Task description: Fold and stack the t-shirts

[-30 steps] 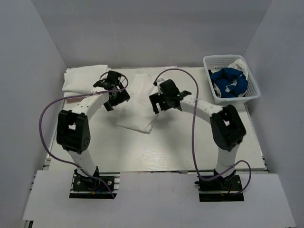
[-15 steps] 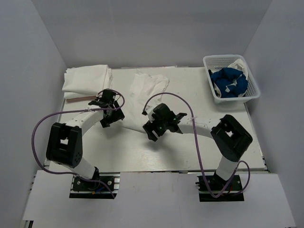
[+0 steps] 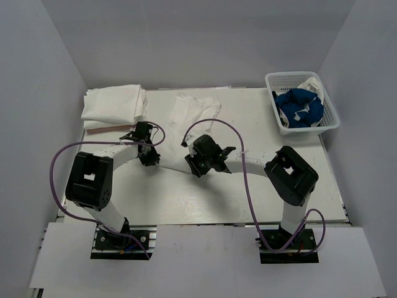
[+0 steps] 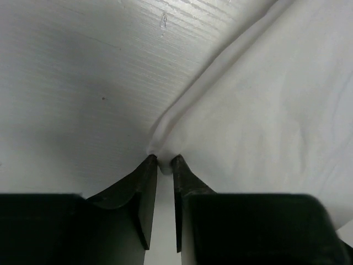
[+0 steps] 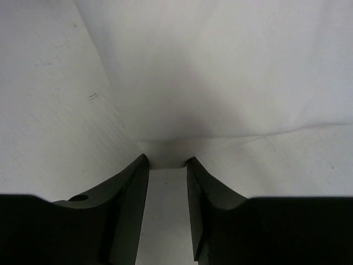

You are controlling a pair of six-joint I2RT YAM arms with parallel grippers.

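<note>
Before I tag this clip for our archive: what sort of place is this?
Probably a lab test cell: plain white walls box in a table, two robot arms bolted at its edge, a shirt and basket staged.

Both arms are bending low, wrists inward.
Left gripper (image 4: 164, 160) and right gripper (image 5: 165, 160) are each pinching the white t-shirt (image 4: 265, 110).
</note>
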